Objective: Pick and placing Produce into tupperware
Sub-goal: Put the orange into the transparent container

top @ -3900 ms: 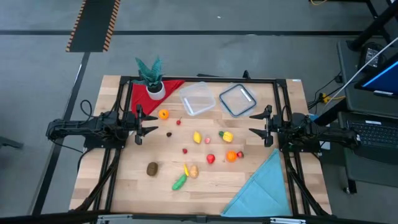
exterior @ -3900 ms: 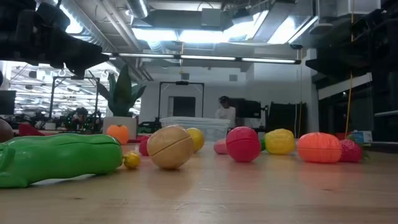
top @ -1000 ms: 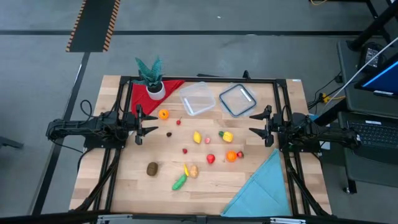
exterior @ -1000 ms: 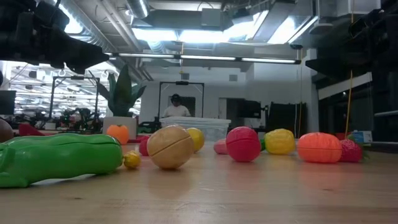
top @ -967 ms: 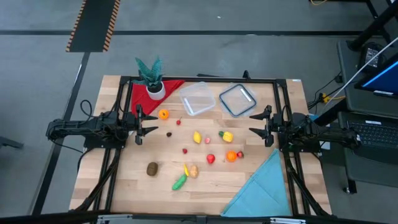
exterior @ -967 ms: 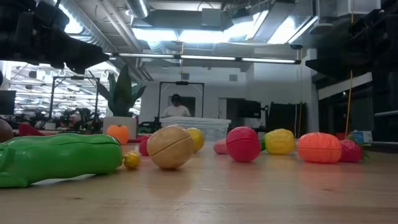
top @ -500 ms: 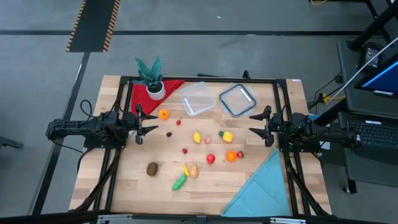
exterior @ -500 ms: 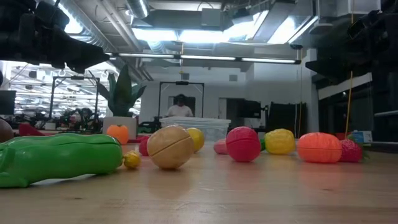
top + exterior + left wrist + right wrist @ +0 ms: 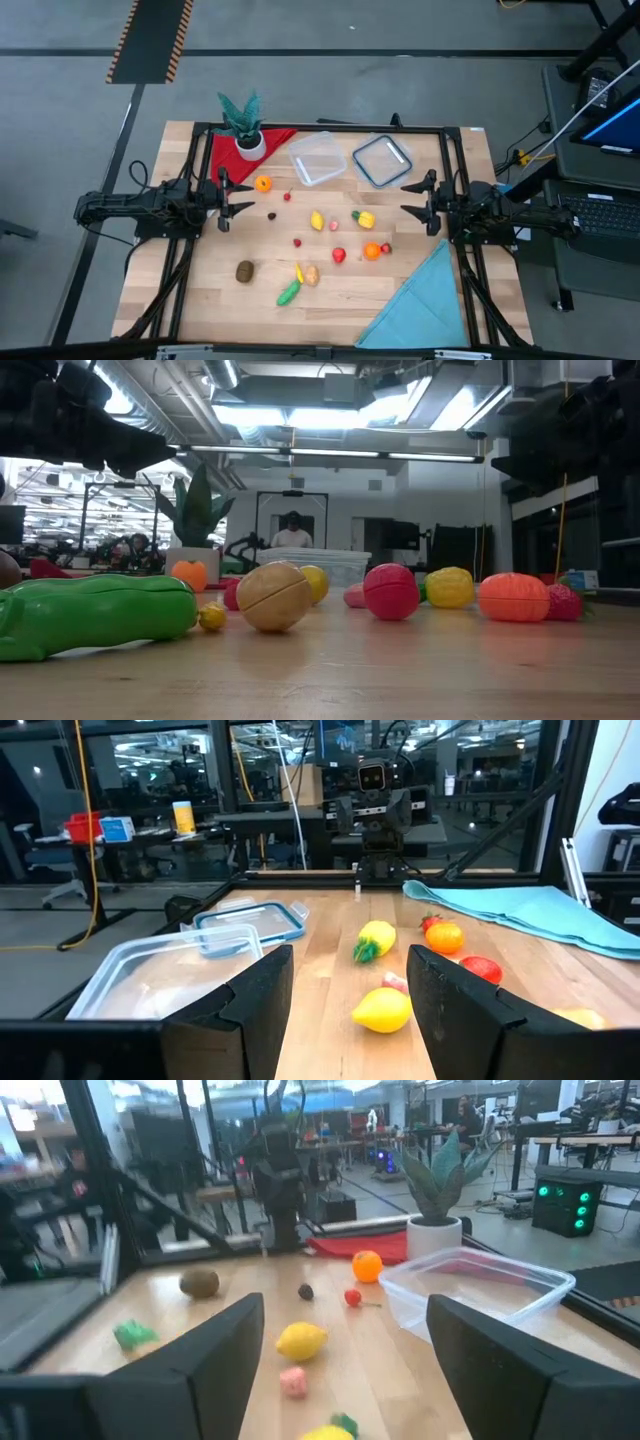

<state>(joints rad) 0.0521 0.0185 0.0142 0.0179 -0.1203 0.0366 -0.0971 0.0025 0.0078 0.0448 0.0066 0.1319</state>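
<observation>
Overhead view of a wooden table (image 9: 200, 310). The clear tupperware (image 9: 317, 158) sits near the far edge, apparently empty, its blue-rimmed lid (image 9: 382, 161) just beside it. About 12 toy produce pieces lie scattered mid-table, including an orange (image 9: 262, 183), a lemon (image 9: 317, 221) and a green vegetable (image 9: 289, 293). By the look of it, nothing has been packed yet. The left hand (image 9: 226, 195) and right hand (image 9: 420, 203) wait at opposite side edges, fingers apart, holding nothing.

In the low view, the long green toy vegetable (image 9: 95, 615) is cut off at the picture's edge. The clear square plastic container (image 9: 325, 565) is partly hidden behind the round toy fruits, and the small dark toy piece (image 9: 271, 215) cannot be identified from above.
</observation>
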